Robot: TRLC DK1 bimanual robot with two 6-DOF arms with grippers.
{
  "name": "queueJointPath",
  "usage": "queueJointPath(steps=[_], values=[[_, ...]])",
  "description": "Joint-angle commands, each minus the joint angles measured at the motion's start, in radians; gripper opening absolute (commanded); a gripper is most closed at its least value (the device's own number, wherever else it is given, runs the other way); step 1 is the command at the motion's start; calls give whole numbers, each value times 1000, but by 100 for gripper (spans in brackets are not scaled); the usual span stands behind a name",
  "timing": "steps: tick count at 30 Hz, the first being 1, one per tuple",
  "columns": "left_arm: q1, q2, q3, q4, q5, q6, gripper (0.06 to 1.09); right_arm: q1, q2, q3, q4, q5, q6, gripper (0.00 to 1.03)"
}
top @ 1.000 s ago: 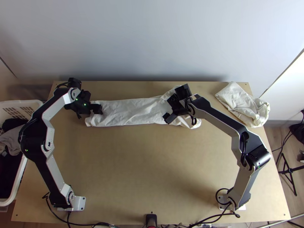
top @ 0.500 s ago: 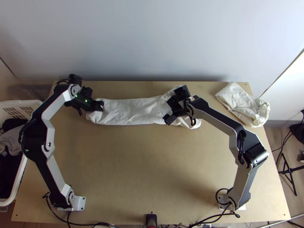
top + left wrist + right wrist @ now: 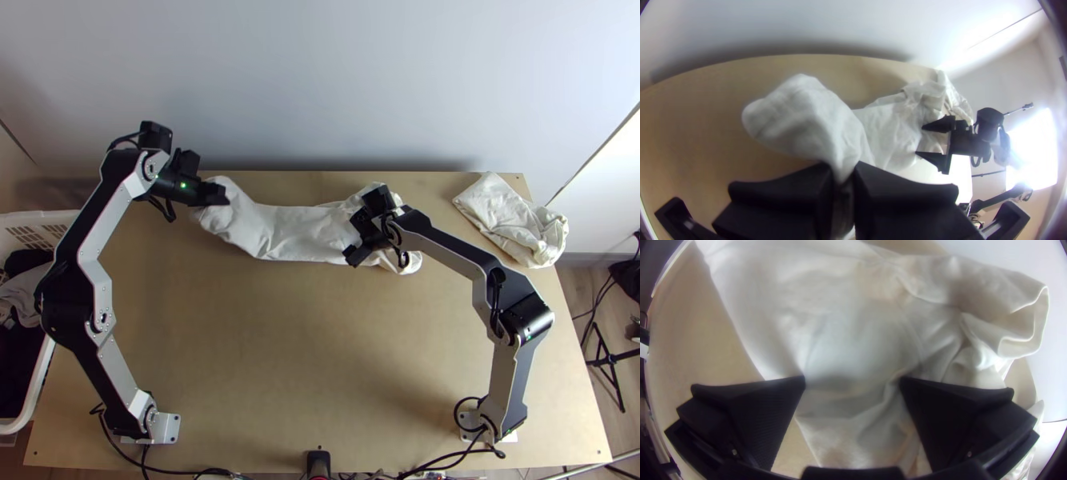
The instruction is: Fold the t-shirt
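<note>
One end of the t-shirt [image 3: 296,234] is clenched in the left gripper's [image 3: 220,194] jaws; bunched cloth lies beneath the right gripper's [image 3: 353,238] parted jaws.

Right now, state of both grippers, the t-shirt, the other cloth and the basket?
T-shirt: long narrow strip, one end held up, other rumpled
Left gripper: shut on the raised end
Right gripper: open, at the rumpled end
Other cloth: loosely bunched
Basket: holding cloths
</note>
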Motion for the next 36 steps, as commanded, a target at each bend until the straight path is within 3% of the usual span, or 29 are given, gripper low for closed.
queueJointPath(steps=[1, 4, 10, 17, 36], values=[[-61, -16, 80, -14, 59, -22, 9, -2, 12, 1, -1, 2, 5, 99], [-84, -17, 98, -8, 102, -35, 9, -6, 12, 1, -1, 2, 5, 99], [-136, -20, 118, 46, 105, -60, 9, -39, -98, 39, -17, 2, 16, 99], [-195, -20, 155, 113, 105, -107, 9, -128, -274, 67, -154, -27, 8, 99], [-434, 116, 173, 501, 78, -246, 9, -265, -623, -33, -330, -39, 65, 99]])
